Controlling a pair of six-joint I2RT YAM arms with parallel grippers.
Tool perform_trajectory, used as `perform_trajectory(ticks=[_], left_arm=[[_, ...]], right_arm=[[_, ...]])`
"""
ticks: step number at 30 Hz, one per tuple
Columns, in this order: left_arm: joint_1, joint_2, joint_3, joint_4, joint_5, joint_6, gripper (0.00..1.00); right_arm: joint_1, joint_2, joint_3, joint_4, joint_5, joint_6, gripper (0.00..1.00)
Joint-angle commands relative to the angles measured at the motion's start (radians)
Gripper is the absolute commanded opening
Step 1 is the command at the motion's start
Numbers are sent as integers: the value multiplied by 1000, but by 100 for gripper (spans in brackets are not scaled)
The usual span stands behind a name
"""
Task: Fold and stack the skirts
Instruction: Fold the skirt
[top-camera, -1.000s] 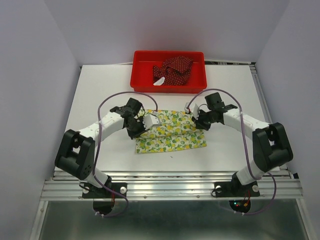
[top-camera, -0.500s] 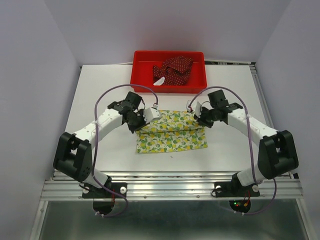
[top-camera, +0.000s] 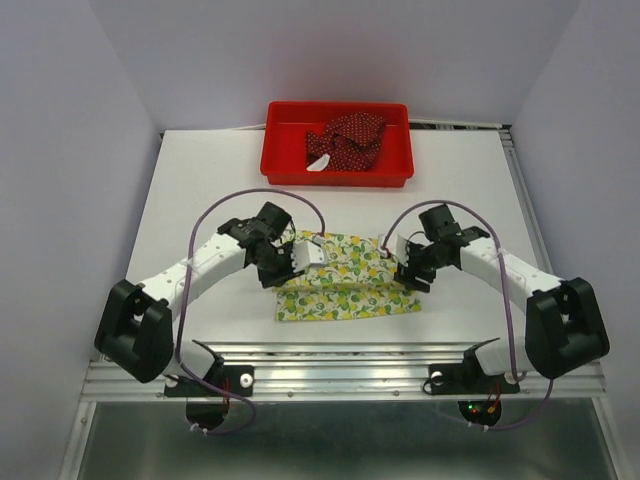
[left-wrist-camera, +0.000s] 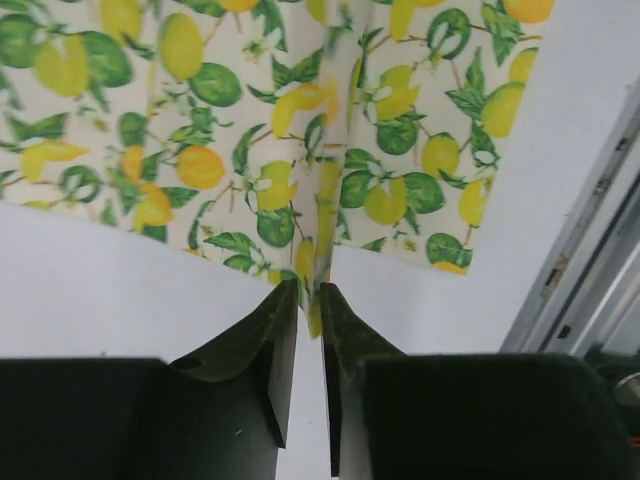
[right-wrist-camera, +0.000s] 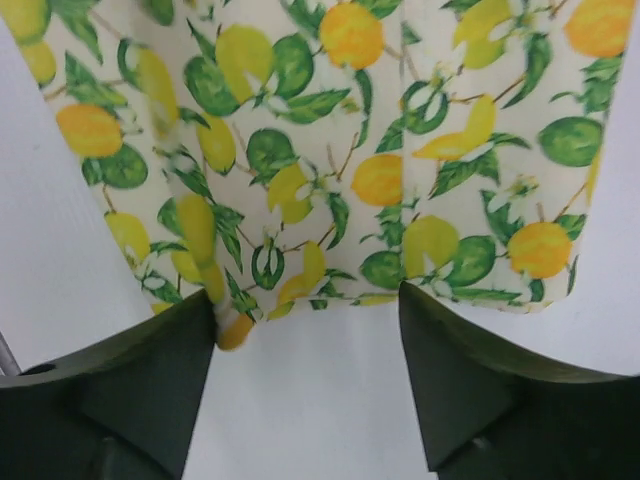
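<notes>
The cream lemon-print skirt (top-camera: 345, 285) lies folded flat on the white table (top-camera: 200, 190), between my two arms. My left gripper (top-camera: 300, 258) is at its left end. In the left wrist view its jaws (left-wrist-camera: 310, 290) stand slightly apart, with a raised ridge of the lemon skirt (left-wrist-camera: 300, 150) running between the tips. My right gripper (top-camera: 398, 263) is at the skirt's right end. Its jaws (right-wrist-camera: 305, 300) are wide open at the edge of the lemon skirt (right-wrist-camera: 350, 150) and grip nothing. The dark red dotted skirt (top-camera: 347, 140) lies crumpled in the tray.
The red plastic tray (top-camera: 285, 160) stands at the back of the table. A metal rail (top-camera: 340, 375) runs along the near edge just below the skirt. White walls close in the left, right and back.
Both grippers were shut on the lemon skirt and have drawn it towards the near edge. Both have now opened, the right one wide and the left one only a little.
</notes>
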Motion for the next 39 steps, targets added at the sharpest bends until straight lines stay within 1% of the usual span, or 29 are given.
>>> perform_trajectory(ticks=[1, 2, 4, 5, 8, 9, 10, 12, 13, 14, 15, 16, 17, 18, 19, 21, 24, 26, 29, 31, 34, 35, 39], left_arm=[[-33, -40, -46, -67, 67, 52, 40], [-33, -65, -40, -79, 81, 61, 53], [-33, -95, -29, -91, 110, 69, 58], [-33, -104, -11, -99, 121, 80, 58], [-33, -129, 31, -107, 130, 59, 58], [-32, -127, 36, -73, 124, 40, 57], [-30, -123, 39, -59, 120, 25, 57], [-25, -83, 43, 10, 107, -52, 53], [-24, -58, 48, 24, 100, -78, 48], [-16, -35, 62, 46, 107, -96, 45], [-15, 12, 68, 68, 101, -157, 43], [-15, 35, 71, 85, 83, -184, 41], [-15, 55, 76, 97, 80, -199, 40], [-15, 93, 88, 108, 77, -218, 38], [-15, 112, 94, 111, 72, -227, 35], [-4, 152, 109, 107, 80, -242, 32], [22, 157, 109, 119, 121, -267, 31], [66, 157, 118, 117, 165, -279, 32], [157, 170, 138, 111, 228, -302, 37], [221, 178, 148, 102, 276, -304, 38], [272, 177, 157, 93, 304, -299, 40], [295, 174, 158, 93, 313, -299, 40], [340, 161, 160, 85, 327, -304, 42]], right_arm=[[12, -92, -41, -41, -4, -76, 81], [12, -128, -28, -47, -5, -75, 87], [12, -164, -2, -63, -10, -73, 89], [12, -181, 12, -73, -12, -63, 90], [12, -219, 64, -38, 2, 8, 91], [12, -216, 78, -26, 7, 29, 90], [12, -190, 92, -9, 7, 58, 89], [12, -135, 146, 51, 7, 147, 83], [12, -97, 168, 65, 5, 179, 78], [12, -8, 225, 83, 2, 224, 76], [12, 43, 260, 82, -8, 247, 74], [12, 95, 297, 82, -13, 272, 71], [12, 196, 334, 82, -12, 316, 70], [12, 244, 404, 83, -6, 333, 69], [12, 287, 435, 98, 7, 354, 67], [12, 388, 506, 106, 27, 359, 67], [12, 471, 551, 121, 18, 361, 67], [12, 503, 586, 105, -19, 358, 67], [12, 548, 606, 80, -99, 362, 67], [12, 568, 620, 83, -154, 371, 67], [31, 591, 661, 80, -211, 404, 67], [31, 610, 698, 74, -223, 417, 68], [110, 681, 784, 59, -251, 434, 68]])
